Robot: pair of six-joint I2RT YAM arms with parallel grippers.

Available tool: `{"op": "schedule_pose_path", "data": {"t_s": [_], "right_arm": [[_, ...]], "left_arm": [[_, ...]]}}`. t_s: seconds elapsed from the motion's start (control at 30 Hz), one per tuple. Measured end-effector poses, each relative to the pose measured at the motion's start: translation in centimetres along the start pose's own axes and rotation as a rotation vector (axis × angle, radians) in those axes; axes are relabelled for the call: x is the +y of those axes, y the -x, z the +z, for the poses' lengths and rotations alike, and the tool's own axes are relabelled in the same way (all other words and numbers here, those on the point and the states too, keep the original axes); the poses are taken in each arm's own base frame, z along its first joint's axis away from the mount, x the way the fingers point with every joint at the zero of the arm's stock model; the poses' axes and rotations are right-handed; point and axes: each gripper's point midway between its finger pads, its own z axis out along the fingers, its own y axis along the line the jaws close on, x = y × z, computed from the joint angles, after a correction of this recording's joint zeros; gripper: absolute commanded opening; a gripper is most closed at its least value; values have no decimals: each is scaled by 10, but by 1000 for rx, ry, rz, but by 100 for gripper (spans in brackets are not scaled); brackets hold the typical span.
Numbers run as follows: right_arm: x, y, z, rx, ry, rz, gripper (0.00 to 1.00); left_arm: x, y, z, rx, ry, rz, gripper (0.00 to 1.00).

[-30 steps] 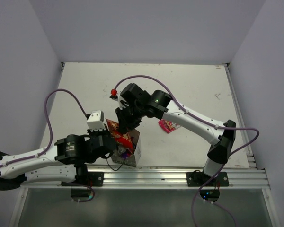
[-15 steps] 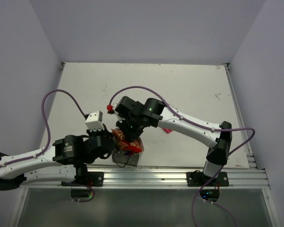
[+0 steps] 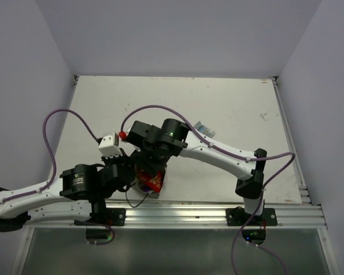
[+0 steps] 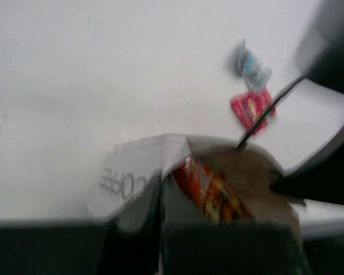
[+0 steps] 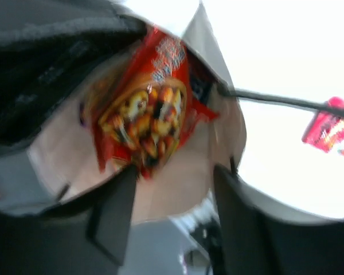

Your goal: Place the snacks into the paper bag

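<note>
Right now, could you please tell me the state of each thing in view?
Bag: open, rim pinched by the left gripper.
Red packet: inside the bag.
Right gripper: open over the bag.
Pink packet: lying outside the bag.
Silvery packet: lying outside the bag.

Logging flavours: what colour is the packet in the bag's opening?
Red packet, yellow-orange print; clearest in right wrist view.
</note>
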Motion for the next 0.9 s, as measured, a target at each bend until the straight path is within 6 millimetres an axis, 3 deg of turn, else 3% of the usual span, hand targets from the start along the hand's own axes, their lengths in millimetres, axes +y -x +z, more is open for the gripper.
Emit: {"op": "schedule_pose_path", "data": {"t_s": [0.07, 0.17, 0.3, 0.37, 0.43, 0.53, 0.67, 0.77, 0.9], "right_arm": [[-2, 8, -15, -35, -5, -6, 67], [6, 37, -51, -193, 45, 6, 72], [-2, 39, -102, -324, 87, 47, 75], [-20, 33, -119, -374, 85, 96, 75], [-57, 19, -124, -398, 40, 181, 77], [-130, -12, -100, -383, -84, 353, 77], [-208, -63, -40, -269, -222, 560, 77], [-229, -86, 2, -200, -244, 618, 77], [-233, -99, 47, -157, -221, 628, 77]], "left_arm": [[-3, 4, 0, -14, -10, -16, 0], [-3, 1, 1, -4, -5, -2, 0], [-4, -2, 2, 7, 0, 12, 0], [-5, -4, 3, 12, 2, 23, 0], [-6, -6, 3, 16, 2, 32, 0], [-6, -6, 4, 19, 1, 41, 0], [-9, -7, 4, 21, -6, 35, 0], [-11, -7, 4, 22, -12, 29, 0], [-11, -7, 4, 22, -12, 29, 0]]}}
